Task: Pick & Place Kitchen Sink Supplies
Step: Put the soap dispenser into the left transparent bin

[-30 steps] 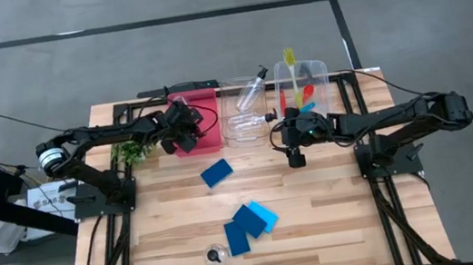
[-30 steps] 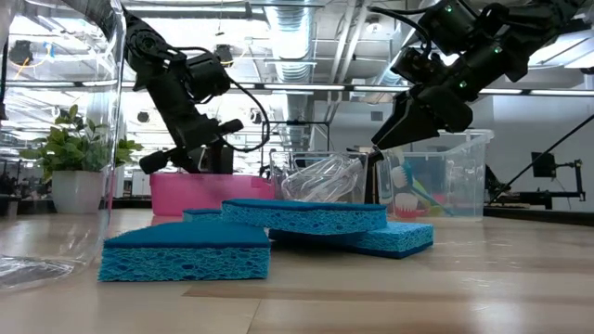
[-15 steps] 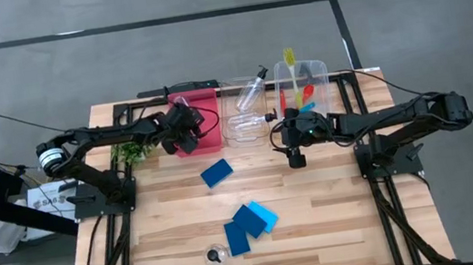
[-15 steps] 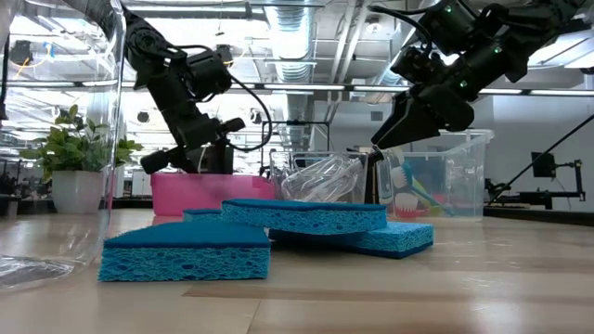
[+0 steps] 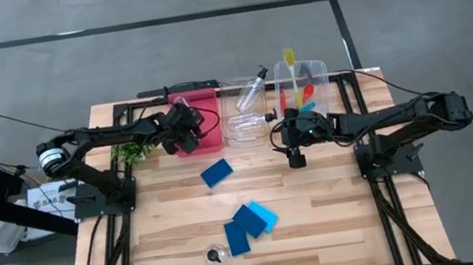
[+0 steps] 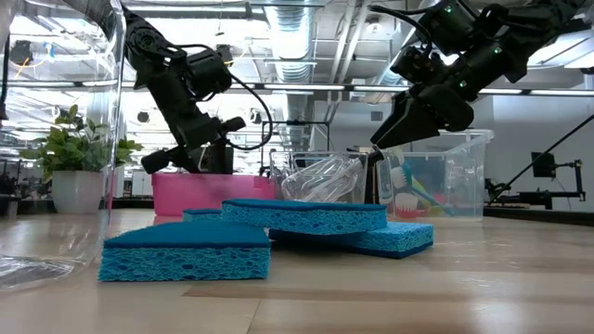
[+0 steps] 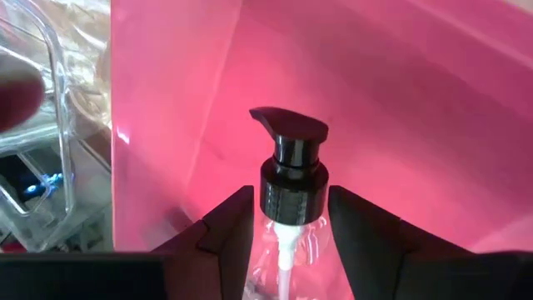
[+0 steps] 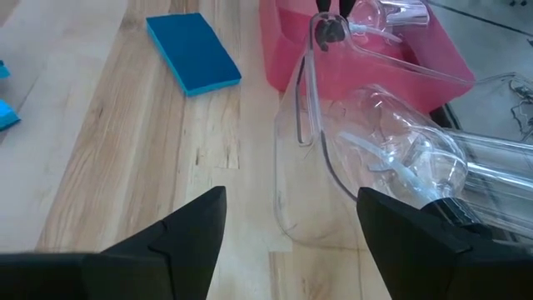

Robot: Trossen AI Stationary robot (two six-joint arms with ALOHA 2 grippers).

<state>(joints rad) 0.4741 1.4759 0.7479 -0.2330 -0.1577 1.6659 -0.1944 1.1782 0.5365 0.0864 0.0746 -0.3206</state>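
Observation:
My left gripper [image 5: 183,132] is over the pink-red tray [image 5: 211,141] and is part open around a clear bottle with a black pump cap [image 7: 291,167]. My right gripper [image 5: 292,145] hangs open above the table beside the middle clear bin [image 8: 310,125], touching nothing. More clear bottles [image 8: 408,158] lie in that bin. The yellow-green, red and blue brushes [image 5: 301,87] stand in the right-hand clear bin. One blue sponge [image 5: 216,173] lies flat mid-table, and several sponges [image 5: 250,222] overlap nearer the near edge. Another bottle [image 5: 214,256] stands at the near edge. My left gripper has the bottle's black collar loosely between its two parted fingers [image 7: 229,225]. The pump head sticks out past the fingertips over the tray's floor [image 7: 400,100]. The bottle's body runs back between the fingers, mostly hidden.
A small leafy plant [image 5: 129,152] stands left of the tray, close to my left arm. The three containers line the far edge. Bare wood lies between the lone sponge and the sponge pile, and on the table's right half.

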